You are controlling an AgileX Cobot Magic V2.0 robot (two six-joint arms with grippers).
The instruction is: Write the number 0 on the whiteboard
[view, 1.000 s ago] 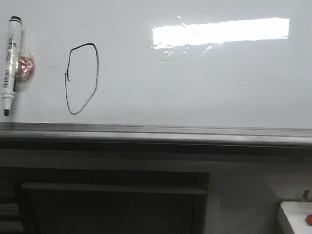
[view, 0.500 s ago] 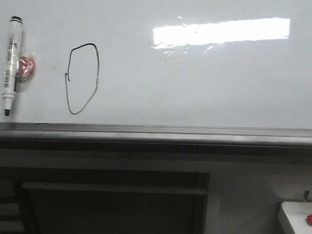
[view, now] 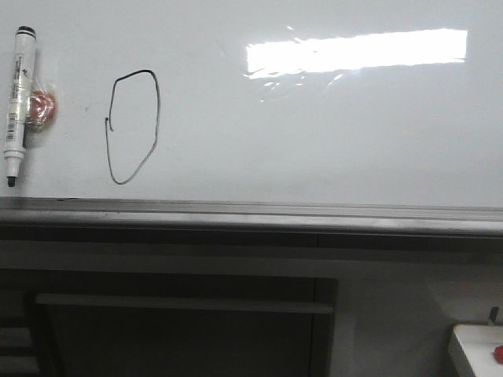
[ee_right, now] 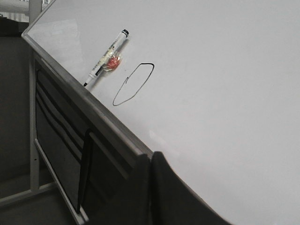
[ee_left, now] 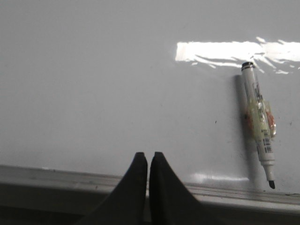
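A thin dark number 0 [view: 134, 126] is drawn on the left part of the glossy whiteboard [view: 330, 133]; it also shows in the right wrist view as the number 0 [ee_right: 133, 83] on the whiteboard [ee_right: 225, 84]. A white marker pen [view: 17, 102] hangs on the board left of the loop, tip down, by a reddish holder [view: 41, 107]. My left gripper [ee_left: 148, 155] is shut and empty, low before the whiteboard [ee_left: 103, 75], apart from the marker [ee_left: 259, 123]. My right gripper [ee_right: 150, 157] is shut and empty, far from the marker [ee_right: 105, 57]. No gripper shows in the front view.
A grey metal ledge [view: 251, 212] runs along the board's lower edge, with a dark frame and crossbar [view: 181, 302] beneath. A white tray [view: 475, 349] with a small red thing [view: 497, 353] sits at the lower right. A bright glare [view: 354, 51] lies on the board.
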